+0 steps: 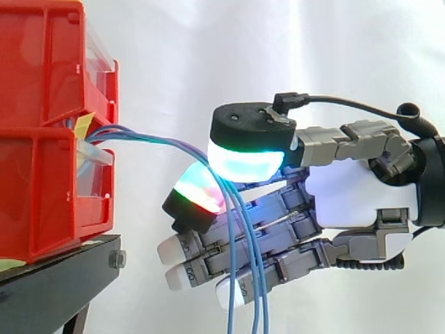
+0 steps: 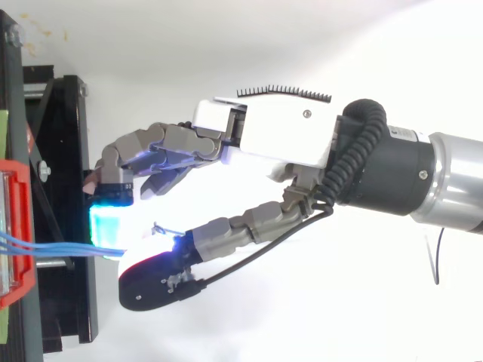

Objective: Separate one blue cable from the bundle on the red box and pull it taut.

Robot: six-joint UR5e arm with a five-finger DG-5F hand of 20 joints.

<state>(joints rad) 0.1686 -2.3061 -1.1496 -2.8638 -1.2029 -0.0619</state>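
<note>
A bundle of thin blue cables [image 1: 160,141] leaves the front of the red box [image 1: 42,202] on the left, arcs to the right and hangs down past the hand. The hand [image 1: 348,195] reaches in from the right, fingers toward the box. Its thumb pad [image 1: 247,158] glows cyan-white above, and a red-green finger pad [image 1: 200,189] sits just below it. The cables pass between these two pads, which close together on them. I cannot tell how many strands are pinched. In the top view the cables [image 2: 60,247] run from the red box [image 2: 13,226] to the glowing pads of the hand [image 2: 272,139].
The red boxes are stacked on a black stand [image 1: 55,289] at the left edge, with a bolt at its corner. A white curtain is behind everything. The loose cable ends hang down in front of the lower fingers [image 1: 208,261].
</note>
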